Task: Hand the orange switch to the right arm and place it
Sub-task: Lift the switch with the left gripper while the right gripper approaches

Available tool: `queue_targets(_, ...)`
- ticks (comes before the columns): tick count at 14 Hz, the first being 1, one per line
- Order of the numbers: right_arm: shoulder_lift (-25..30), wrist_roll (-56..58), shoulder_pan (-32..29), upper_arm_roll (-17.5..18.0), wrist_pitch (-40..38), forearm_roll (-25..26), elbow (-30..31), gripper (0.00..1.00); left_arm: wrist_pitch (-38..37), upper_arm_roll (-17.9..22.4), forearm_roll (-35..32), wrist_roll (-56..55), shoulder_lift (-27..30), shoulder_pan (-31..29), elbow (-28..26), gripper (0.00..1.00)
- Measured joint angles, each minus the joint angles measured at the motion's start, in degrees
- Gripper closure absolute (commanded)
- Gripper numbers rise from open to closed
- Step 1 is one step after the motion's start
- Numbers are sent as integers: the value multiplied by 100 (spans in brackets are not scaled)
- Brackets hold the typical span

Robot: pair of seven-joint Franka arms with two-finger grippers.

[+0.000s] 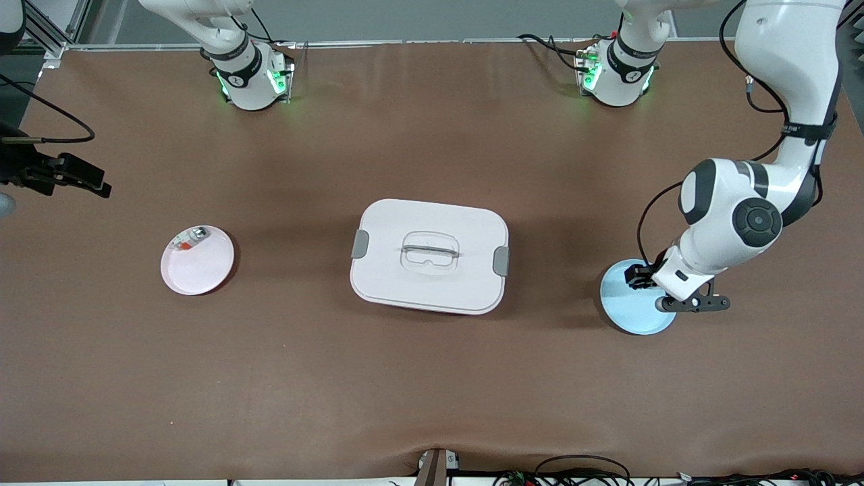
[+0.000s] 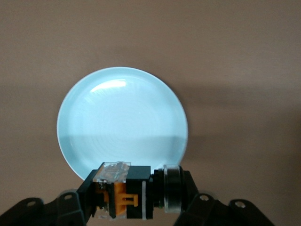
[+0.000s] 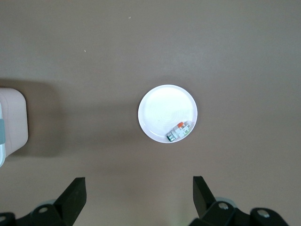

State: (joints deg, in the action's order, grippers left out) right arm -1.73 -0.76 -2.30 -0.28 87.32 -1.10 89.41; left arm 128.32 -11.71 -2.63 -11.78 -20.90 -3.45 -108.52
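Left gripper (image 2: 134, 197) pinches the orange switch (image 2: 123, 192) over the blue plate (image 2: 122, 117), hidden in front view. Right gripper (image 3: 138, 195) hangs spread near the pink plate (image 3: 162, 110), mostly cropped out.

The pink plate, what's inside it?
On the round pink plate lies one small clear-white part with red and silver bits, near its rim. Anything beneath that part is covered.

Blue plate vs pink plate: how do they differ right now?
The blue plate lies bare at the left arm's end, under the left gripper, which is shut on the orange switch. The pink plate lies at the right arm's end and holds a clear-white part at its rim. Both are round and flat on the table.
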Motion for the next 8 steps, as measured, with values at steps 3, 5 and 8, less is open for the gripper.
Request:
queue_targets(3, 1, 0, 72, 130, -199, -1, -172, 0, -731, -343, 293, -560, 150, 9, 431, 100)
queue_targets(5, 13, -14, 210, 175, -395, -2, -372, 0, -1056, -575, 440, -1095, 160, 20, 760, 100)
queue_targets(8, 50, -479, 570, 204, -722, -16, -483, 0, -1257, -802, 1071, -1735, 161, 42, 1107, 100)
